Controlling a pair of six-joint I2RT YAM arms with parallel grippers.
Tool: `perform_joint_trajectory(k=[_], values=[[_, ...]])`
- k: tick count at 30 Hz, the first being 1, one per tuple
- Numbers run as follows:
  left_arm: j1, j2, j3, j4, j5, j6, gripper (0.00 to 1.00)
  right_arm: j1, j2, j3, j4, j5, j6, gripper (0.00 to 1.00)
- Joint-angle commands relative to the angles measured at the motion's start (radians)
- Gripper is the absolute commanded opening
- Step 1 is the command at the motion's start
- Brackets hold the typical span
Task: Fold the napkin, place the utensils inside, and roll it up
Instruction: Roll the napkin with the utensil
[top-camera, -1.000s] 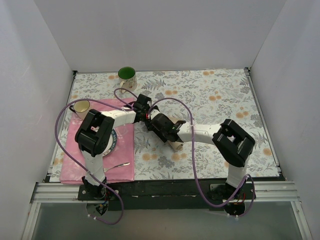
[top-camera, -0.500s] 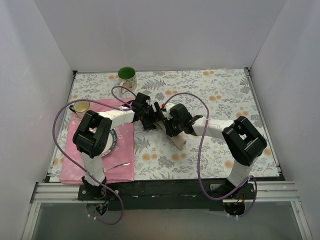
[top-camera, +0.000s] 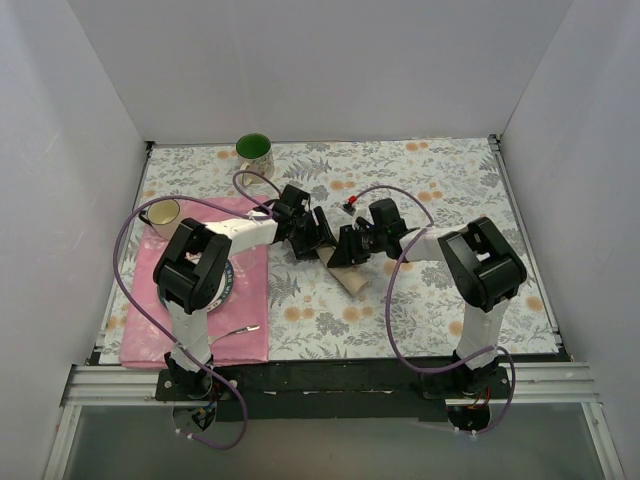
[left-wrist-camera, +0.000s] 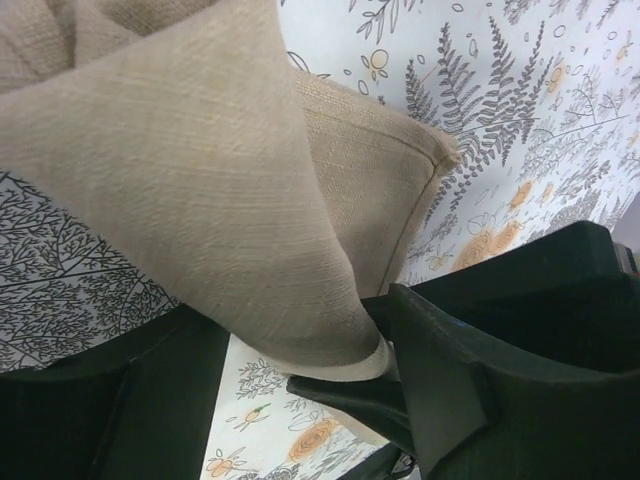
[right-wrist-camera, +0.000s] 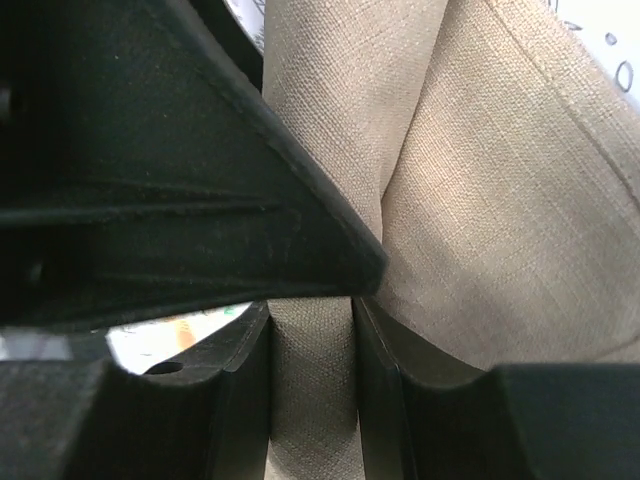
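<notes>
I am working with both grippers nose to nose over the middle of the floral tablecloth (top-camera: 430, 190). The napkin (top-camera: 352, 277) is lying there as a tan, partly folded bundle, to the right of the pink placemat (top-camera: 140, 320).

My right gripper (right-wrist-camera: 310, 315) is pinching a narrow band of the cloth. The weave is filling the slot between its fingers (right-wrist-camera: 240, 400), so I am reading that as a clamp on the napkin. I judge I am gripping there to anchor one layer, so the fold is not sliding while the other hand is shaping it.

My left gripper (left-wrist-camera: 300, 325) is standing with its jaws apart around a pointed flap of the same napkin. The flap is reaching from one finger to the other, and I cannot tell whether I am squeezing it or only straddling it. A hemmed corner is lying flat on the tablecloth beyond it, so the flap is sitting over a lower layer.

One silver utensil (top-camera: 238, 328) is lying on the placemat near the table's front edge, well apart from the napkin and near the plate (top-camera: 230, 284). I cannot tell whether it is a fork or a spoon. I am therefore judging folding to be the step in hand, with loading and rolling not yet done.
</notes>
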Motion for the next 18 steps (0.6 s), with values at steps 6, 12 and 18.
perform_joint_trajectory(k=[6,12,18], values=[[-0.006,0.020,-0.009,-0.084,-0.113,0.061,0.43,-0.023,0.058,-0.071,0.113,-0.113,0.177,0.47],[-0.005,0.007,-0.020,-0.069,-0.089,0.086,0.36,-0.010,-0.079,-0.016,-0.165,0.105,-0.022,0.58],[-0.005,0.001,-0.034,-0.049,-0.053,0.077,0.35,0.098,-0.255,-0.004,-0.361,0.457,-0.191,0.65]])
